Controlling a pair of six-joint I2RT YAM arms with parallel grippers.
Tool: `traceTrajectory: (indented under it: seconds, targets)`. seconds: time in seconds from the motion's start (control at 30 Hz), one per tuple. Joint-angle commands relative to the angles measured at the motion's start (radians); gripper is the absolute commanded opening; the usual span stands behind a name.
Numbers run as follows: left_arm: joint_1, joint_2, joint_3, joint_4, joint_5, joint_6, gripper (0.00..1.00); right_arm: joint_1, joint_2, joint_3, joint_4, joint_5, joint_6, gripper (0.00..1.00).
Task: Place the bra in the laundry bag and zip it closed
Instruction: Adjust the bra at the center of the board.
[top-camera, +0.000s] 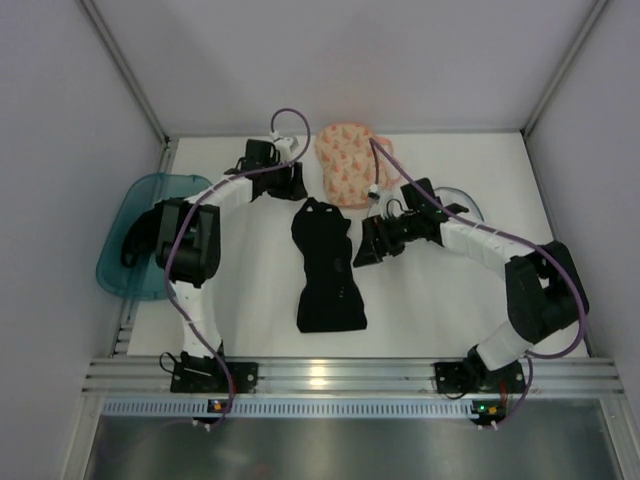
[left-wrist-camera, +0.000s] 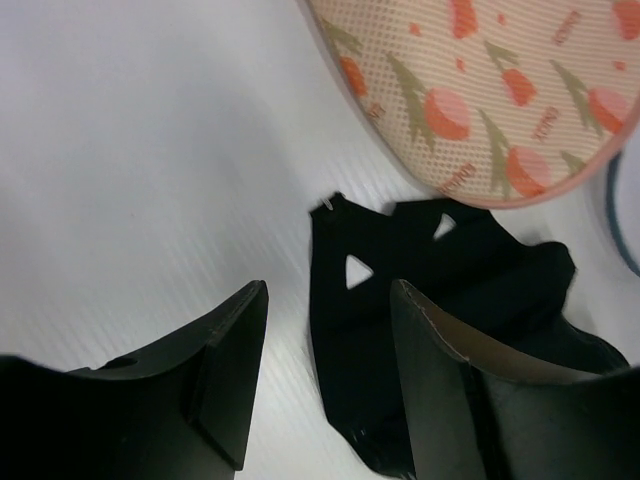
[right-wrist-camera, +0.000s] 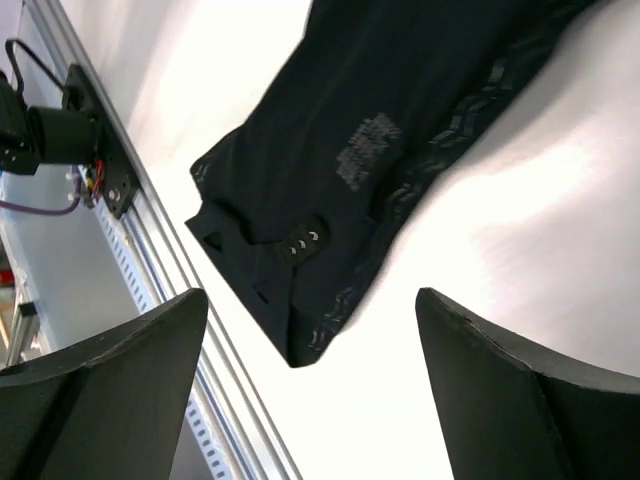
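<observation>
The bra (top-camera: 328, 275) lies lengthwise, far end just ahead of the left gripper (left-wrist-camera: 328, 300), jaws half-parted, empty. The right gripper (right-wrist-camera: 310, 300) gapes wide alongside.

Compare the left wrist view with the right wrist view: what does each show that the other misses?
Only the left wrist: the laundry bag, its patterned lobe lying just beyond the strap end of the bra, and the left fingers, apart with nothing between them. Only the right wrist: the hook clasp on the bra's band, the metal rail along the table edge, and the right fingers, wide apart and empty. Both: the black bra lying on the white table.
</observation>
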Motion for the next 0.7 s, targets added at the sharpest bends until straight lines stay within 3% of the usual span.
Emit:
traceTrajectory:
  seconds: [0.0,0.23,0.53,0.67]
  targets:
    - [-0.035,0.067,0.093,0.049,-0.064,0.041,0.58,-0.069,-0.070,0.054,-0.043,-0.020,-0.057,0.87]
    - [-0.106,0.140,0.133,0.017,-0.165,0.190,0.57,-0.146,-0.095,0.052,-0.089,-0.030,-0.107,0.89]
    - [-0.140,0.221,0.185,-0.095,-0.271,0.223,0.59,-0.178,-0.089,0.055,-0.087,-0.054,-0.107,0.89]
    - [-0.144,0.232,0.199,-0.157,-0.283,0.234,0.33,-0.183,-0.092,0.052,-0.093,-0.060,-0.107,0.89]
